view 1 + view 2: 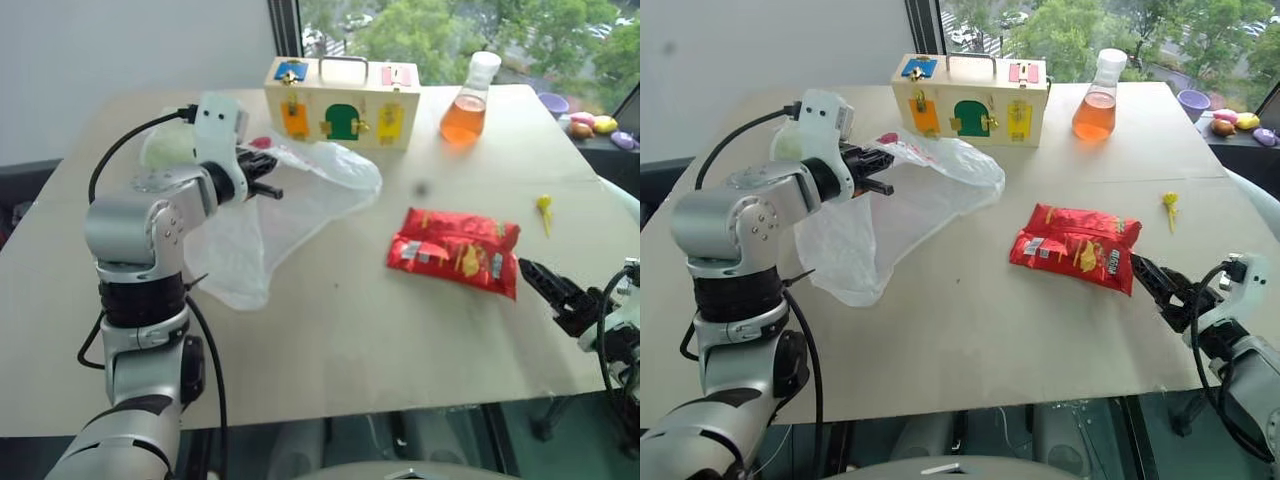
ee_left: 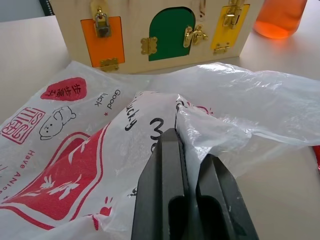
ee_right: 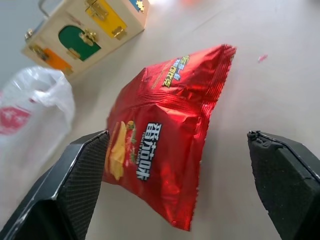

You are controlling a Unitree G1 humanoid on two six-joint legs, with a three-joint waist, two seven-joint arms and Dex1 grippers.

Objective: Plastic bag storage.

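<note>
Between the left hand's closed fingers, a fold of the plastic bag is pinched; the rest drapes below onto the tabletop. Thin, light, slippery: gather bunched film. The right hand gapes empty.

Pale beige table; plain white wall behind; window showed green trees, daylight.
</note>
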